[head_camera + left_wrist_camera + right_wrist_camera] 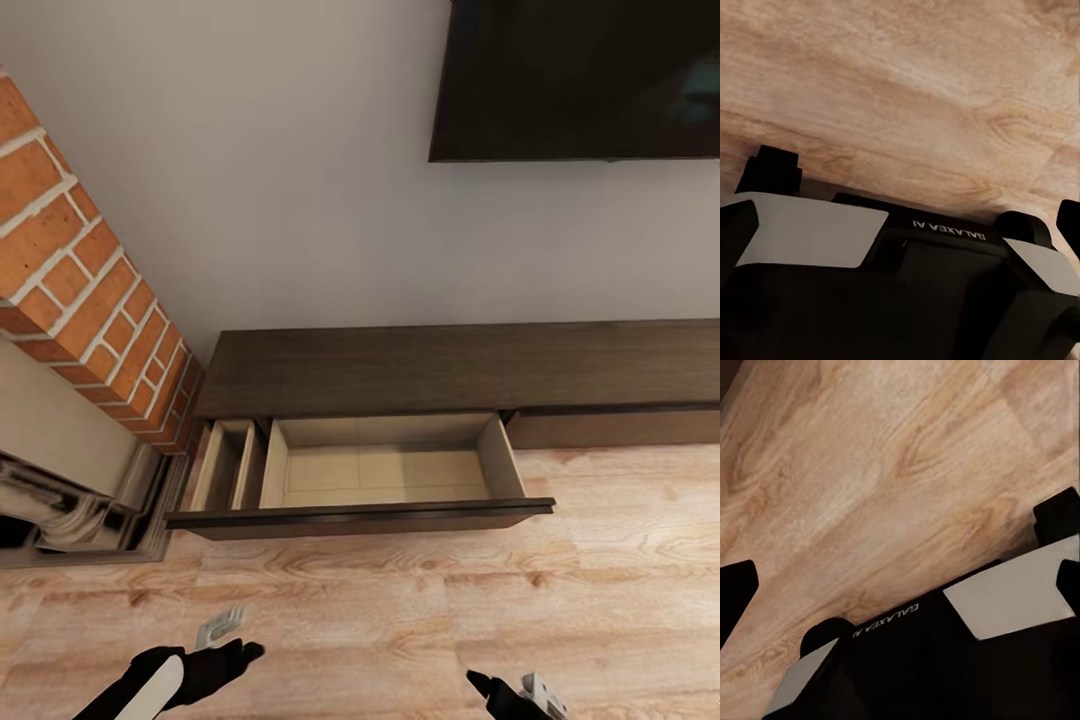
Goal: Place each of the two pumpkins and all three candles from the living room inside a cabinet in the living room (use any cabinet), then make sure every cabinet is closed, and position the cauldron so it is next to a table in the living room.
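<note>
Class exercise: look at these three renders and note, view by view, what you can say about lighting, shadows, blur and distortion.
Head view: even, soft light; the open drawer of the cabinet is pale inside, shadow sits under the top's edge, straight lines splay wide-angle, the dark screen shows faint glare. Left wrist view: floor grain smeared, soft. Right wrist view: the same blur, with grain running diagonally.

Head camera looks steeply down at cabinet (460,370) and floor (400,620); both wrist cameras face that floor closely.
</note>
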Tool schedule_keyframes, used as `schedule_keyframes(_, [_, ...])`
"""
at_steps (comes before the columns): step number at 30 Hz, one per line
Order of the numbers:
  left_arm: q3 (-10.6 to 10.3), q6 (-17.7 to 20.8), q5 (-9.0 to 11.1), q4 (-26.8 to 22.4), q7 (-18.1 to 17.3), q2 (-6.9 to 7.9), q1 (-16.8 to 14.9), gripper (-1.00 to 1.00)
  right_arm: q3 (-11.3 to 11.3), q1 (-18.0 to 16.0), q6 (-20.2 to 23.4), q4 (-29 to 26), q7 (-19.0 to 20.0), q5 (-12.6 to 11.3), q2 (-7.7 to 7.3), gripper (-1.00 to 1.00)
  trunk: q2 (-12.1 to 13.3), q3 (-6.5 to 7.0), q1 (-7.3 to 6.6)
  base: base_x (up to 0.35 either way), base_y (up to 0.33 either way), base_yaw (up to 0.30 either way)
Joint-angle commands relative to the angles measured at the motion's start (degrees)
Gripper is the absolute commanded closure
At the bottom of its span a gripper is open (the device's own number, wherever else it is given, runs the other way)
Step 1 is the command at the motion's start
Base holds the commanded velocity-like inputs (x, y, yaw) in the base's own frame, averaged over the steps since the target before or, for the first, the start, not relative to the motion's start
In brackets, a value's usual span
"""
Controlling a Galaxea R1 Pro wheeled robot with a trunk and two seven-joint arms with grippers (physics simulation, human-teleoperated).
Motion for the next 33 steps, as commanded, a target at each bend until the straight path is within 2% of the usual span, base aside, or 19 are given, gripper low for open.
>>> schedule_keyframes(1, [-0.3,-0.3,0.2,0.0,1.5,-0.06,0.0,-1.0,0.2,0.0,0.2,-0.1,-0.9,-0.6,-0.03,-1.0,0.4,0.15,-0.23,0.0,0.0,0.0])
schedule_keyframes(4, [-0.4,-2.0,0.1,0.0,6.9,-1.76,0.0,-1.0,0.2,0.0,-0.2,-0.1,-5.5,-0.6,0.04,-1.0,1.6,0.69,-0.89,0.0,0.0,0.0])
schedule_keyframes(6, [-0.4,-2.9,-0.2,0.1,9.0,-2.35,0.0,-1.0,0.2,0.0,-0.3,-0.1,-8.2,-0.6,0.08,-1.0,2.4,1.05,-1.32,0.0,0.0,0.0])
schedule_keyframes(9, [-0.4,-4.7,-2.0,0.1,12.1,-2.94,0.0,-1.0,0.3,0.0,-0.4,-0.1,-15.0,-0.3,0.1,-1.0,3.6,1.59,-1.98,0.0,0.0,0.0])
schedule_keyframes(12, [-0.4,-6.1,-3.5,0.1,13.7,-3.47,0.0,-1.0,0.9,0.0,-2.8,-0.1,-20.3,1.8,0.11,-1.0,4.8,2.13,-2.64,0.0,0.0,0.0])
schedule_keyframes(16, [-0.3,-6.6,-4.0,0.2,14.4,-3.93,0.0,-1.0,1.7,0.0,-4.9,-0.1,-22.5,4.7,0.11,-1.0,6.4,2.85,-3.52,0.0,0.0,0.0])
schedule_keyframes(19, [-0.3,-6.6,-4.1,0.2,14.5,-4.01,0.0,-1.0,1.9,0.0,-5.5,-0.1,-22.9,5.5,0.11,-1.0,7.6,3.39,-4.18,0.0,0.0,0.0])
schedule_keyframes(22, [-0.4,-6.7,-4.2,0.2,14.6,-4.04,0.0,-1.0,2.0,0.0,-5.8,-0.1,-23.1,5.8,0.11,-1.0,7.6,3.39,-4.18,0.0,0.0,0.0])
schedule_keyframes(26, [-0.4,-6.7,-4.4,0.2,14.6,-4.05,0.0,-1.0,2.4,0.0,-8.5,-0.1,-23.1,6.3,0.11,-1.0,7.6,3.41,-4.18,0.0,0.0,0.0])
schedule_keyframes(30, [-0.6,-6.8,-4.4,0.2,14.5,-4.05,0.0,-1.0,4.1,0.0,-11.1,0.0,-24.2,9.1,0.11,-1.0,7.6,3.68,-4.18,0.0,0.0,0.0])
schedule_keyframes(33, [-0.6,-6.8,-4.4,0.2,14.5,-4.05,0.0,-1.0,4.4,0.0,-11.5,-0.1,-25.0,10.0,0.11,-1.0,7.6,3.94,-4.18,0.0,0.0,0.0])
